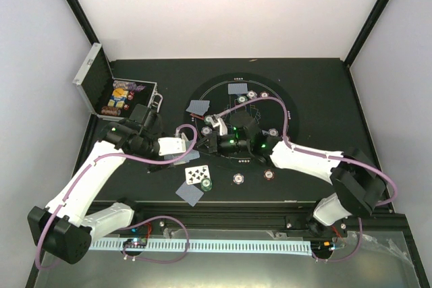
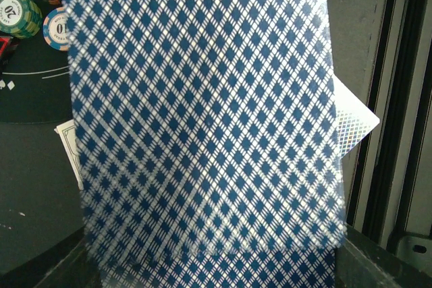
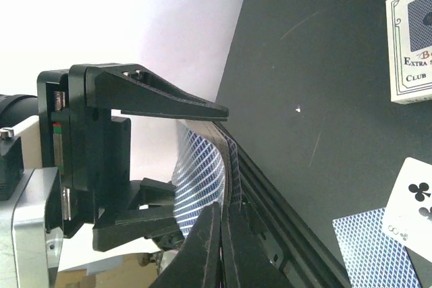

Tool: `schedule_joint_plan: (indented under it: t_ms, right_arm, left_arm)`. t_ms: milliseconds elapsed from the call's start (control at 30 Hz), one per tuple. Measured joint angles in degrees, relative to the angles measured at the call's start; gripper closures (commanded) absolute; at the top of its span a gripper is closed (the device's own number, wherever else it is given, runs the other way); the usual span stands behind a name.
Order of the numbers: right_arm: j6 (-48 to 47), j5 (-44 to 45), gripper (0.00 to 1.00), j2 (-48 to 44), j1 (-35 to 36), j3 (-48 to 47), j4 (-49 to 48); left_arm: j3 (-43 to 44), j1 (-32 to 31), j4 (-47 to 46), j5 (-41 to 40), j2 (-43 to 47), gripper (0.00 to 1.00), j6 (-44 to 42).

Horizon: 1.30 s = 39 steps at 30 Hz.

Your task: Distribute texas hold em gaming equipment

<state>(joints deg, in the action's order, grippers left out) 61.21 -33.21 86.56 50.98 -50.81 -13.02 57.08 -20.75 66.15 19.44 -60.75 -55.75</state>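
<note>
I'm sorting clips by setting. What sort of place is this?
Probably a robot test cell set up for poker: white panel walls, two robot arms mounted side by side, and playing cards and poker chips on and around a round black mat.

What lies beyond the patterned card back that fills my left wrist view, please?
Observer: The right wrist view shows the left gripper clamping the playing cards by two opposite edges, so they bow outward.
Operator: Thank you. Where is the other arm?
Observer: In that same view, the right gripper sits right against the bowed cards, its fingertips almost together. I cannot tell whether they pinch a card.
</note>
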Motion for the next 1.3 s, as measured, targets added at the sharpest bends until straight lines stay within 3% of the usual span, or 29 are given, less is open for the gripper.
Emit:
schedule_joint_plan:
  t_ms: [300, 500, 667, 833, 1100, 1300]
  right_arm:
    - [2.7, -2.2, 0.99, -2.6, -4.5, 4.1, -2.6]
    - [1.3, -4.8, 0.99, -8.3, -16.4, 4.8, 0.1]
    - [-3.0, -7.1, 0.99, -5.2, -25.6, -1.3, 5.3]
    - [-9.8, -7.9, 0.99, 10.3, -33.5, -19.1, 13.6]
    - [-16.7, -5.2, 0.99, 40.5, -38.7, -54.5, 25.9]
    - [-17.7, -3.1, 0.99, 53.7, -39.5, -66.9, 31.9]
  left_arm:
    - [0.0, 0.0, 0.0, -0.2, 0.0, 0.98, 0.0]
    - [0.0, 0.0, 0.0, -0.3, 0.0, 0.98, 0.0]
    - [0.0, 0.0, 0.0, -0.3, 0.0, 0.98, 0.0]
    - [0.0, 0.0, 0.1, -0.2, 0.0, 0.98, 0.0]
    - [0.1, 0.0, 0.2, 0.3, -0.2, 0.98, 0.3]
    - [0.2, 0.0, 0.5, 0.3, -0.2, 0.98, 0.5]
